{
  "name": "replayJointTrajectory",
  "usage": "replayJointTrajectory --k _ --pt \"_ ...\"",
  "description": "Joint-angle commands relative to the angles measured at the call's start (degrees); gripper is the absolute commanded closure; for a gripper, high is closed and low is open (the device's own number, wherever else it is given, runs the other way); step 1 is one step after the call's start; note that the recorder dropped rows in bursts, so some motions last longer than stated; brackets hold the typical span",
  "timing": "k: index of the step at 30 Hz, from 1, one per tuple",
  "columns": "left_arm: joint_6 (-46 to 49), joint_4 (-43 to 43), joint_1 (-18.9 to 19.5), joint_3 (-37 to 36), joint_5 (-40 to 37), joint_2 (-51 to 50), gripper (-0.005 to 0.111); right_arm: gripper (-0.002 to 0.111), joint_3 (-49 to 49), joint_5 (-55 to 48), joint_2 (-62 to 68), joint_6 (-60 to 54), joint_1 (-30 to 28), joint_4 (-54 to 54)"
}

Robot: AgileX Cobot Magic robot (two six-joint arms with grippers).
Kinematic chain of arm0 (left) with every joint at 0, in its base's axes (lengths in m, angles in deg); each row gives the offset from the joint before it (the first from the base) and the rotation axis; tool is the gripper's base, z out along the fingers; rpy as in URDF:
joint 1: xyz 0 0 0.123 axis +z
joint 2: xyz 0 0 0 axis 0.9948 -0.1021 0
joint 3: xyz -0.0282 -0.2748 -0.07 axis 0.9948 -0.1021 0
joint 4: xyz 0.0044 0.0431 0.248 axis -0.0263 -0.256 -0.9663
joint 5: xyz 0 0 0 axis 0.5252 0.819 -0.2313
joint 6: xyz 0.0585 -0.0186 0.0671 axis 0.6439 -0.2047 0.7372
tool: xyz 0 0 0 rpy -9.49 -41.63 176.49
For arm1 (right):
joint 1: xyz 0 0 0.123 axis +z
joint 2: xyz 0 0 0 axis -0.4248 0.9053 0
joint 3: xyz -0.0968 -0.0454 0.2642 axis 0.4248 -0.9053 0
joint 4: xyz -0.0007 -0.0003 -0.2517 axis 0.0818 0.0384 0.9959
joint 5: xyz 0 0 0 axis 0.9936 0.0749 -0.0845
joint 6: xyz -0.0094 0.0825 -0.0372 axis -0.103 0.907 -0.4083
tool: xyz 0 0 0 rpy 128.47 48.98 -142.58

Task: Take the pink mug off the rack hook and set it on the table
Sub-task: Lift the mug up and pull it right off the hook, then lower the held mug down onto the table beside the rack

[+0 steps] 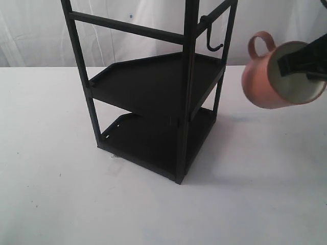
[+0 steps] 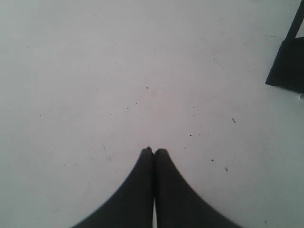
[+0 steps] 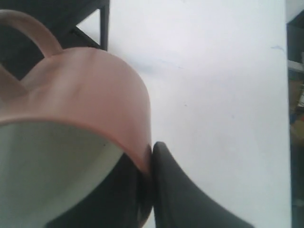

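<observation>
The pink mug (image 1: 265,81) hangs in the air right of the rack, tilted, its handle toward the rack and its cream mouth facing right. My right gripper (image 1: 301,64) is shut on its rim, one finger inside and one outside; in the right wrist view the mug (image 3: 90,90) fills much of the left half of the frame and the gripper (image 3: 148,156) pinches its wall. The rack hook (image 1: 210,38) hangs bare on an upper bar, well apart from the mug. The white table (image 1: 265,168) lies below. My left gripper (image 2: 154,152) is shut on nothing above the table (image 2: 118,71).
The tall black shelf rack (image 1: 153,97) with two trays stands in the middle of the table; its foot (image 2: 287,66) shows in the left wrist view. Dark furniture (image 3: 295,71) stands beyond the table's edge in the right wrist view.
</observation>
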State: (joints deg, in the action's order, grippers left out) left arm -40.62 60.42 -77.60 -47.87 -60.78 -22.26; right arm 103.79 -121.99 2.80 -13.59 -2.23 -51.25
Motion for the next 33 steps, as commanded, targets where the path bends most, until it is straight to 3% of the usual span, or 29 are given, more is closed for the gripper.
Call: replayJointTrajectory --k 1,11,25,33 --pt "-0.2 0.0 -0.4 -0.2 0.1 0.3 0.107 0.103 0.1 -4.3 -1.2 0.2 -0.1 3.8" --pt "-0.2 0.0 -0.4 -0.2 0.1 0.3 0.107 0.103 0.1 -15.6 3.7 -8.8 -0.1 1.9" --pt "-0.2 0.0 -0.4 -0.2 0.1 0.3 0.107 0.103 0.1 -15.6 7.5 -21.6 -0.1 -17.3" --pt "-0.2 0.0 -0.4 -0.2 0.1 0.3 0.107 0.103 0.1 -15.6 7.5 -22.7 -0.1 -18.4"
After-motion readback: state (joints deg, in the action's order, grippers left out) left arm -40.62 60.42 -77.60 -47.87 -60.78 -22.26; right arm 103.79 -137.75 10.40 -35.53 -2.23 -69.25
